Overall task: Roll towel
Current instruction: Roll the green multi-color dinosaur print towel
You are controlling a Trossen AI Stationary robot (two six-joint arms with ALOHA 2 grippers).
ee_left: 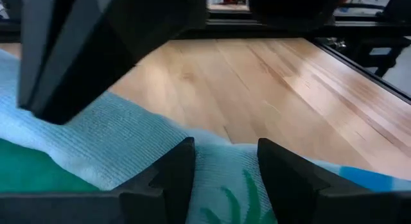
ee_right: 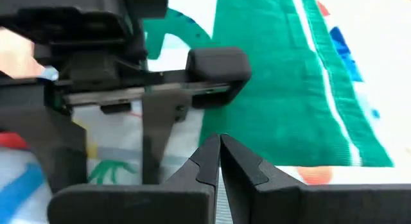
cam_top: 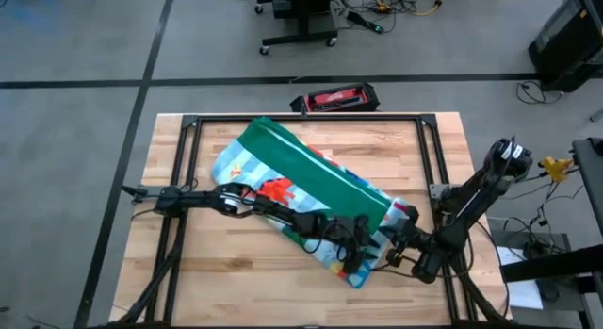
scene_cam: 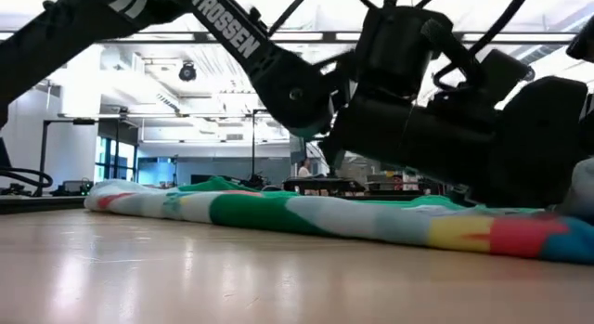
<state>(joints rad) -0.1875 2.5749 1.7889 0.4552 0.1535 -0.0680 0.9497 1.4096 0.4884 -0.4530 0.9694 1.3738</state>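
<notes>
While the wooden plank table (cam_top: 236,272) leaves bare room all round it, the large soft dinosaur-printed towel (cam_top: 311,183) lies slantwise across the middle, folded into a long band with its green back uppermost, likely ready for rolling from the near end. Both dark arms meet at that end. Its fingers parted astride a light-blue fold, the left gripper (ee_left: 225,179) seems set to pinch. Just beside it, the right gripper (ee_right: 220,161) is clenched tight (on towel or on nothing, I cannot tell). Crowded so, they could obstruct each other. Beyond the far edge lies a red-and-black case (cam_top: 336,98).
</notes>
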